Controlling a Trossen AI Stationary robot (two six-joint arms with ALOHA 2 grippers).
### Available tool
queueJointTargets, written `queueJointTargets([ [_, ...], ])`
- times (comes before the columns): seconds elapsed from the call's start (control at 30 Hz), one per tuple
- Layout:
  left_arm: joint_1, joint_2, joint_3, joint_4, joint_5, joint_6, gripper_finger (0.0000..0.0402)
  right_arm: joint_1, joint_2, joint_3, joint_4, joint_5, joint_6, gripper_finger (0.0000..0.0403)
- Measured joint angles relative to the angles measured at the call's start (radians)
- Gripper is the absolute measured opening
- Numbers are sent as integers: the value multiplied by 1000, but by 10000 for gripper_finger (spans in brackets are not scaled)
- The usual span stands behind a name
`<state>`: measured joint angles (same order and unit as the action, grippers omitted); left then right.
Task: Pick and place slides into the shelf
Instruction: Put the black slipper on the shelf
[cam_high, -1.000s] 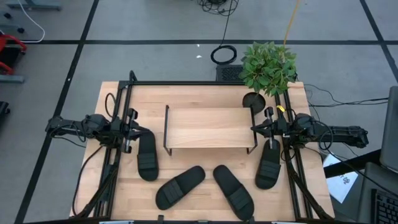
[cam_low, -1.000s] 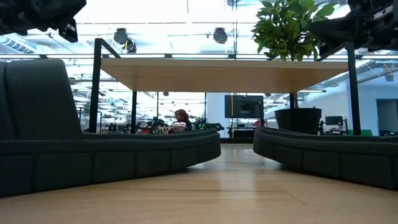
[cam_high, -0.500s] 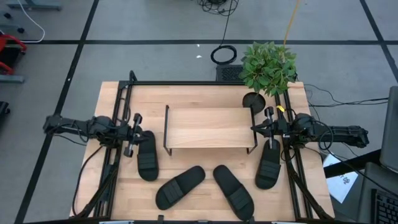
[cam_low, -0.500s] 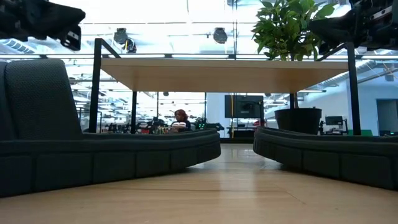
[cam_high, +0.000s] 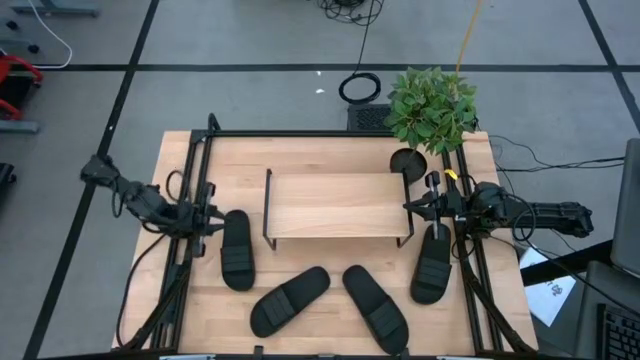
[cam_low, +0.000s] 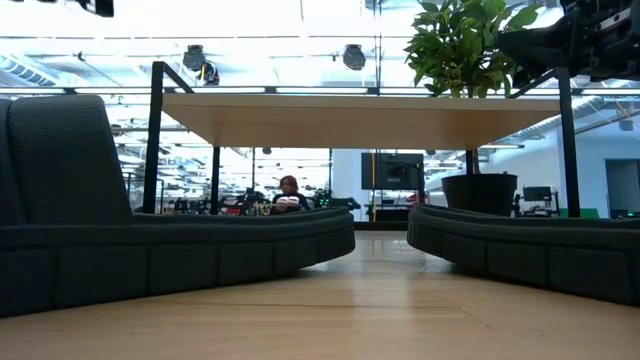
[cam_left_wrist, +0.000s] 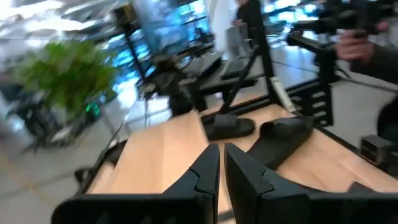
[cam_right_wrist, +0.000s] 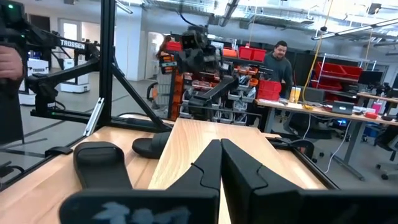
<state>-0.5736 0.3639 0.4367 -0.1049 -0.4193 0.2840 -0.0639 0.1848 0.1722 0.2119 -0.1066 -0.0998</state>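
Observation:
Four black slides lie sole-down on the wooden table: one (cam_high: 237, 250) just near of my left gripper, two (cam_high: 290, 300) (cam_high: 375, 307) toward the near edge, and one (cam_high: 432, 263) near my right gripper. The light-wood shelf (cam_high: 337, 205) stands mid-table on black end frames, with nothing on it. My left gripper (cam_high: 213, 221) hovers left of the shelf, shut and holding nothing, fingertips together in the left wrist view (cam_left_wrist: 221, 157). At the shelf's right end my right gripper (cam_high: 412, 207) waits, also shut (cam_right_wrist: 219, 152).
A potted plant (cam_high: 430, 105) stands at the table's far right corner, close behind the right gripper. Black frame rails (cam_high: 190, 200) run along both side edges of the table. People show in the room beyond the table (cam_right_wrist: 278, 59).
My left gripper has risen, leaving the top of the low view, and its arm has swung so the gripper now points slantwise toward the table's near right instead of straight across. Its fingers stay shut. The slides and the shelf have not moved.

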Motion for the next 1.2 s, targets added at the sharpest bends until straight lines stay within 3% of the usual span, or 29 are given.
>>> queueJointTargets([
  [0.23,-68,214,182,-124,-334,-41,33,0,0,0,-2,0,8,0],
  [0.33,-79,297,308,-270,-452,-62,33,0,0,0,-6,0,8,0],
  [0.4,-74,348,394,-463,-464,-137,33,0,0,0,-6,-1,8,0],
  [0.53,-54,428,548,-841,-328,-462,33,0,0,0,-7,-1,7,0],
  [0.67,-12,465,605,-1021,-102,-759,33,0,0,0,-8,-2,6,0],
  [1.0,54,452,397,-1034,229,-1022,33,0,22,0,-1,-2,-21,0],
  [1.2,109,387,272,-918,301,-1136,38,0,21,0,0,-29,-38,0],
])
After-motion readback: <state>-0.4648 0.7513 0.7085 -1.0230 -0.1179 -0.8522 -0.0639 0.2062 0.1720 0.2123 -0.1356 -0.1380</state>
